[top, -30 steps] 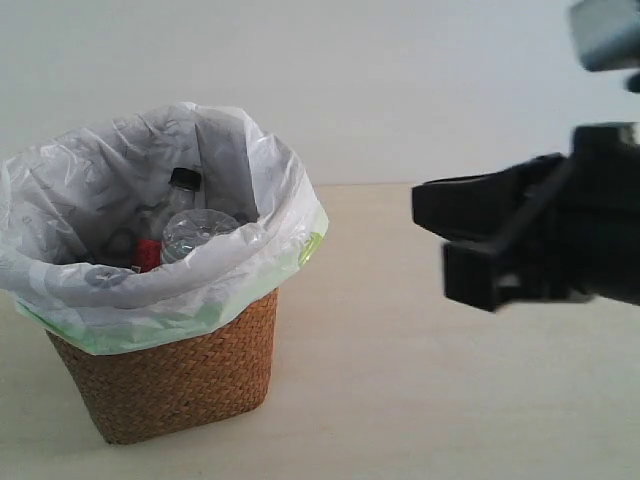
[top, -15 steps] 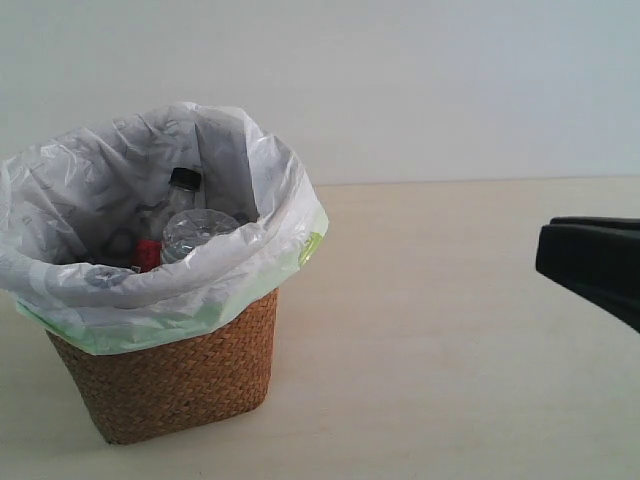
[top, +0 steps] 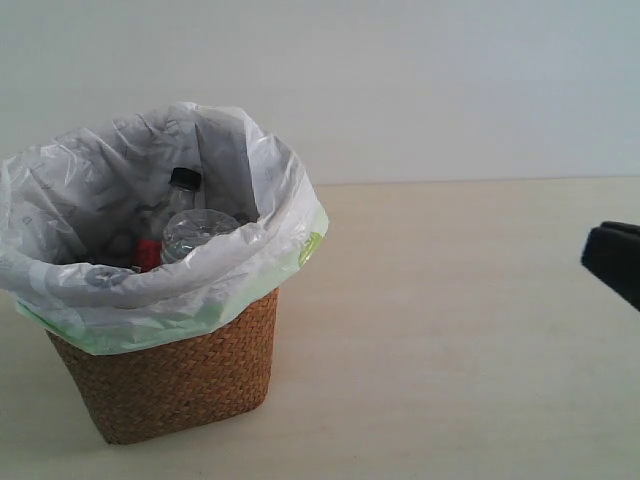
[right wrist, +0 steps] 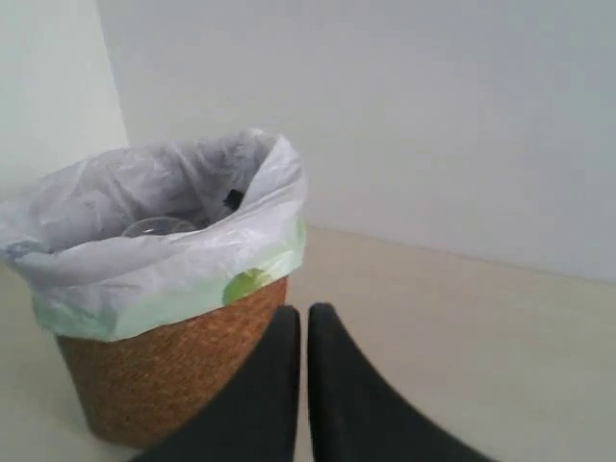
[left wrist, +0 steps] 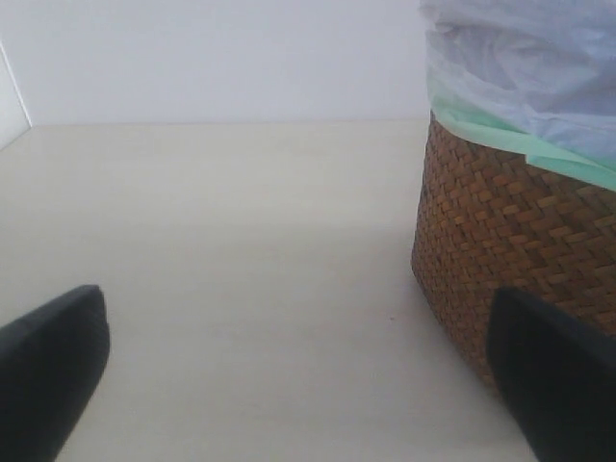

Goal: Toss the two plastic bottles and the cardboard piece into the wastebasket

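The left gripper (left wrist: 298, 308) is holding its jaws wide apart, with nothing between them. Its two black fingers (left wrist: 48, 375) are showing only as rounded tips, one at each side of the left wrist view, level with each other. The right gripper (right wrist: 305, 318) is pressing its two black fingers (right wrist: 265, 395) flat together along their length, tip against tip, gripping nothing. In the exterior view only a small dark part of the right gripper (top: 615, 262) is poking in at the right border, about halfway up.

The brown wicker wastebasket (top: 190, 375), lined with a crinkly white bag (top: 262, 175), stood upright. Inside, a clear black-capped plastic bottle (top: 180, 195) leaned cap-up beside another clear bottle (top: 200, 232).
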Robot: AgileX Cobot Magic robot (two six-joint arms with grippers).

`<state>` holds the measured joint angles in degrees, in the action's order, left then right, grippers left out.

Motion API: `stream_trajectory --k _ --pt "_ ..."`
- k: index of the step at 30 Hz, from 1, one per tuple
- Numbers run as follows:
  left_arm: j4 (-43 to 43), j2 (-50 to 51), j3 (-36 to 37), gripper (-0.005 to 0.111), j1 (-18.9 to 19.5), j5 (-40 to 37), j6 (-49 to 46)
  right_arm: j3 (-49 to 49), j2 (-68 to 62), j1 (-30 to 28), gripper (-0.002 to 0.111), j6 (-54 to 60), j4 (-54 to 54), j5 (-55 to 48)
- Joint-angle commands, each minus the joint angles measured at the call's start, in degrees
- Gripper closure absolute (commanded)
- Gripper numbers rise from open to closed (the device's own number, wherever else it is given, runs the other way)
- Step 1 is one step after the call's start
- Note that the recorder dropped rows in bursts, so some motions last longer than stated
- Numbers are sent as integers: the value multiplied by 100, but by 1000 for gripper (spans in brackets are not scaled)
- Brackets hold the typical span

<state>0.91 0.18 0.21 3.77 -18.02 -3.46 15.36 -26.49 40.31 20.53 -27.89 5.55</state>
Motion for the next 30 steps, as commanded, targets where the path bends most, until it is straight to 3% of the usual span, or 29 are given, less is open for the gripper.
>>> stream_trajectory --k 1,6,17,30 --pt "12 -18 -21 -1 -37 43 50 -250 615 -715 108 -223 -30 -94" --pt "12 -18 -21 -1 -37 43 50 -559 1425 -1541 108 -307 -32 -177" --pt "12 -18 -21 -1 -37 43 50 -1451 2649 -2507 108 -390 -32 -31" --pt "12 -18 -21 -1 -37 43 50 -1536 2644 -2598 108 -347 -20 -454"
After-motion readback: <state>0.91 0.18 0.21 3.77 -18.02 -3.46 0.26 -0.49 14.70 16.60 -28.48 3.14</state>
